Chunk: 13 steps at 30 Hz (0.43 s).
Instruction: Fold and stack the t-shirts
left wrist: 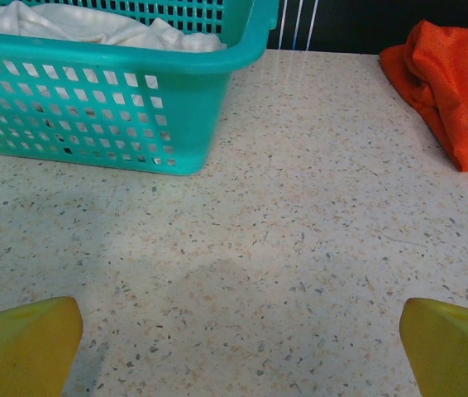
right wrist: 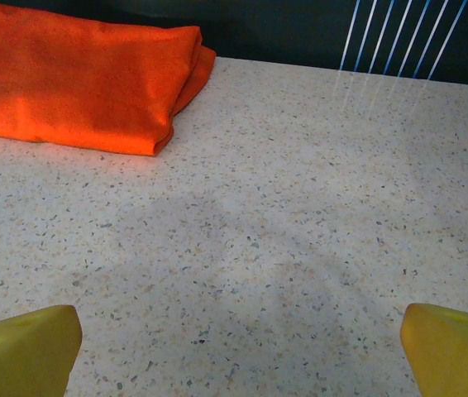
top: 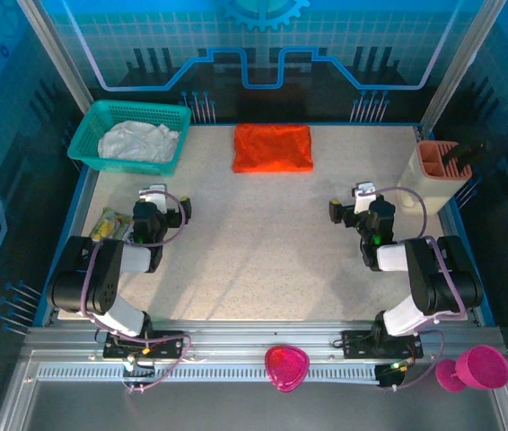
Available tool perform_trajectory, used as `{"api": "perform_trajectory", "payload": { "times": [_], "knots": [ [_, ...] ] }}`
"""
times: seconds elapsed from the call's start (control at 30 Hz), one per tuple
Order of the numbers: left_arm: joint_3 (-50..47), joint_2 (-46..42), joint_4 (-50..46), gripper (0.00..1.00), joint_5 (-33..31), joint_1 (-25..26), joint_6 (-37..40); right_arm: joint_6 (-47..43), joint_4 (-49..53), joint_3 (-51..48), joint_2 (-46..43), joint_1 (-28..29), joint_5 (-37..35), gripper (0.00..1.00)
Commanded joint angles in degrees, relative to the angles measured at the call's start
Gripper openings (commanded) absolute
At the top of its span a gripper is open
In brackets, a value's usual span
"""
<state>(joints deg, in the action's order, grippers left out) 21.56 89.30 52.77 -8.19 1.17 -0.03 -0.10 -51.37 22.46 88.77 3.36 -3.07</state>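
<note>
Orange tee (top: pixel 273 148) lies folded at far centre of the worktop (top: pixel 263 251). White tee (top: pixel 137 141) is bunched in the basket (top: pixel 124 165) at the far-left corner. Left end effector (left wrist: pixel 238 351) and right end effector (right wrist: pixel 238 351) are both spread wide, holding nothing, over bare worktop, well apart from both tees.

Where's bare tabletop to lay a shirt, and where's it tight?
Widest bare patch: mid-table, between left gripper and right gripper, in front of the orange t-shirt. Another strip between that shirt and pink organizer. Tight: back-left, teal basket holding the white t-shirt, yellow packet nearby.
</note>
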Motion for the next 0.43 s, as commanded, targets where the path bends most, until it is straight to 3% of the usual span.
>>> {"api": "perform_trajectory", "payload": {
  "times": [0.0,0.4],
  "knots": [
    [0.3,-0.4,0.0,0.99,1.2,-0.5,-0.4,-0.3,0.1,0.3,-0.4,0.3,-1.2,1.00],
    [0.5,-0.4,-0.3,0.99,2.2,-0.6,-0.2,-0.3,0.1,0.4,-0.4,0.2,-1.0,1.00]
  ]
}}
